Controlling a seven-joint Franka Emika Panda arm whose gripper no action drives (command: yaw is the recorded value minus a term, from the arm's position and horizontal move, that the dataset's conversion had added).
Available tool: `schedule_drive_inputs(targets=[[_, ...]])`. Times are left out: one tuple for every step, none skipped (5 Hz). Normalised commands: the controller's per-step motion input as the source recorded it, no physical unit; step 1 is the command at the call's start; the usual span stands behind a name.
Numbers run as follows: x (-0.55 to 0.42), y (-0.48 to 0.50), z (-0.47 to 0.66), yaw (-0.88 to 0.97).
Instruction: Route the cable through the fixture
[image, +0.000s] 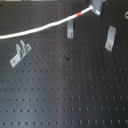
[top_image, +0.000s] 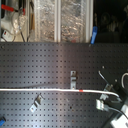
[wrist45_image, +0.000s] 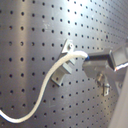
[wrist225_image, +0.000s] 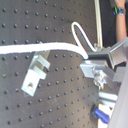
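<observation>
The white cable (image: 40, 27) is seen stretched across the black perforated desk (image: 65, 90) in the first exterior view, from the 9 o'clock edge up to the gripper (image: 96, 6) near 1 o'clock, its red band (image: 81, 14) just short of the gripper. It passes over the upper end of the middle bracket (image: 70, 30); two other brackets (image: 19, 54) (image: 110, 39) stand apart. In the first wrist view, the cable is clamped partway along its length in the closed gripper (wrist45_image: 86, 61).
</observation>
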Motion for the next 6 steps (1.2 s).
schedule_drive_inputs(targets=[[-0.022,-0.017,0.43,-0.21],[-0.3,0.066,0.17,0.21],[-0.111,0.429,-0.31,0.39],[-0.427,0.458,-0.33,0.5],[-0.411,0.443,-0.12,0.51],[-0.319,0.445,-0.01,0.46]])
